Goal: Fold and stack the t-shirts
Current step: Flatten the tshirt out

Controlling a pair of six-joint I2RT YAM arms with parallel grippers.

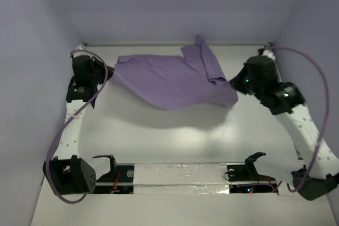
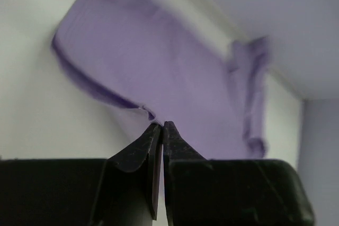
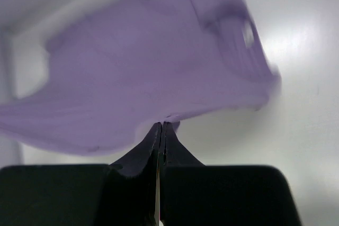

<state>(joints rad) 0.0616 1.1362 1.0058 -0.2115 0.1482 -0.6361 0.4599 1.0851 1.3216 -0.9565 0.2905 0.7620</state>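
Black left gripper (image 2: 162, 125) and right gripper (image 3: 161, 125) are clamped on opposite edges of 1 thin, rumpled lavender t-shirt (image 1: 175, 80).

Lavender t-shirt (image 1: 169, 80) stretched between two arms near the far edge of the worktop (image 1: 175, 141), shadow beneath it, left arm (image 1: 79, 86) at its left end, right arm (image 1: 275, 91) at its right end, jaws seemingly pinched on the cloth, partly hidden
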